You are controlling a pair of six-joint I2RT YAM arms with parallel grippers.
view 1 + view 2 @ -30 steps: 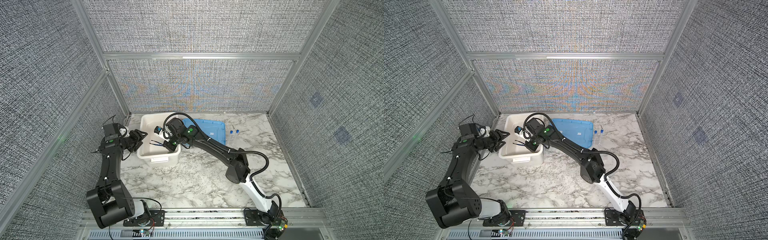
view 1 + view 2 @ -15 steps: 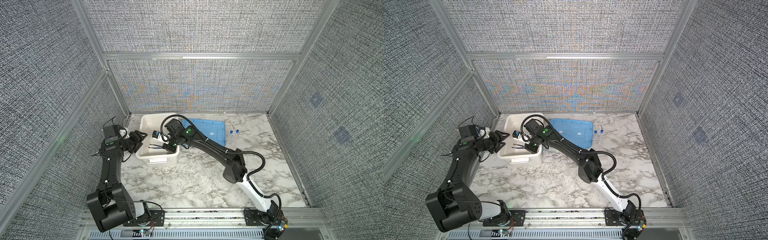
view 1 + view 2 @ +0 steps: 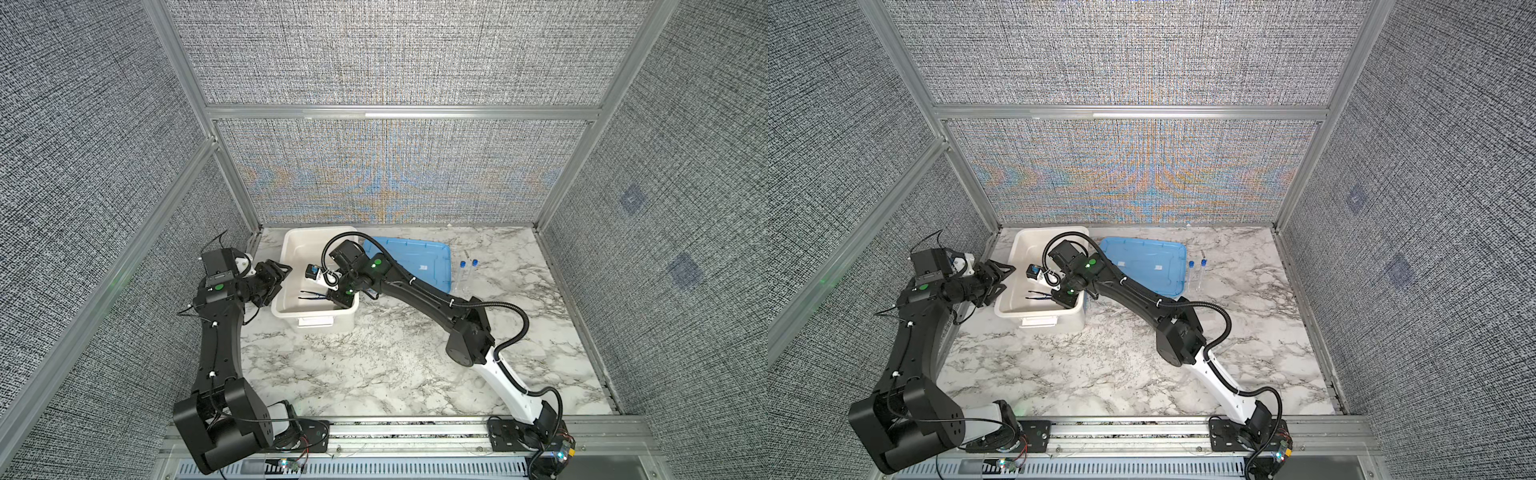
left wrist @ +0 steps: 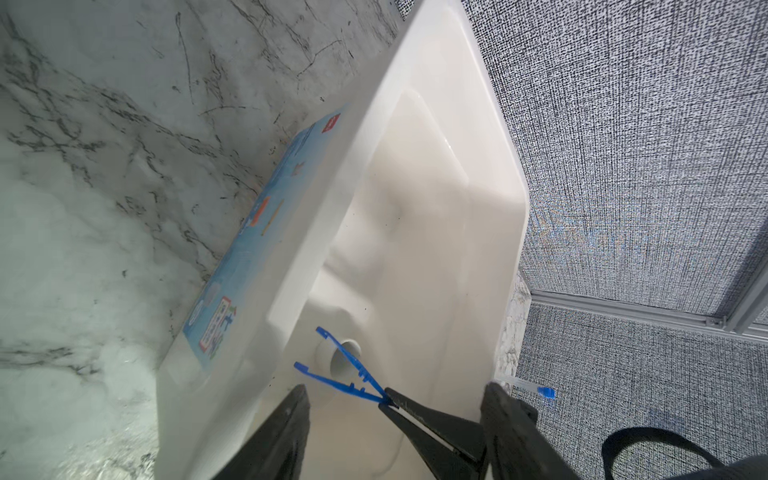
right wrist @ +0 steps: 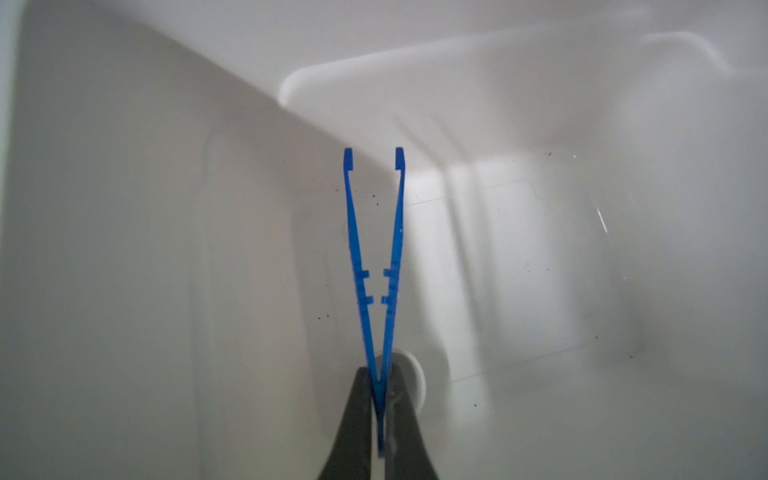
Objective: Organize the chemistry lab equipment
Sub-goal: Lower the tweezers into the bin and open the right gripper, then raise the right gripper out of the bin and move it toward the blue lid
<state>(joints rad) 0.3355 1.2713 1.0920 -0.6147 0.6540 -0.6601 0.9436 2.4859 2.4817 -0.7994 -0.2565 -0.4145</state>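
Pinching the blue tweezers [image 5: 374, 249] at their joined end, the right gripper [image 5: 379, 376] holds them inside the white tub [image 5: 124, 208] — light, springy, slippery plastic, I'd say, best gripped there, not on the splayed tips. Nearby the left gripper [image 3: 279, 279] hangs by the rim, jaws apart.

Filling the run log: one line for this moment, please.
right tool: shut on tweezers, in tub | left tool: open, by tub

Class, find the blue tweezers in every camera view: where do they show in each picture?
Top view: tweezers centre-left, inside white tub.
Top view: tweezers again, slightly further left.
Left wrist: crossing the round dish.
Right wrist: pinched in right gripper.
Shared landmark: the white tub.
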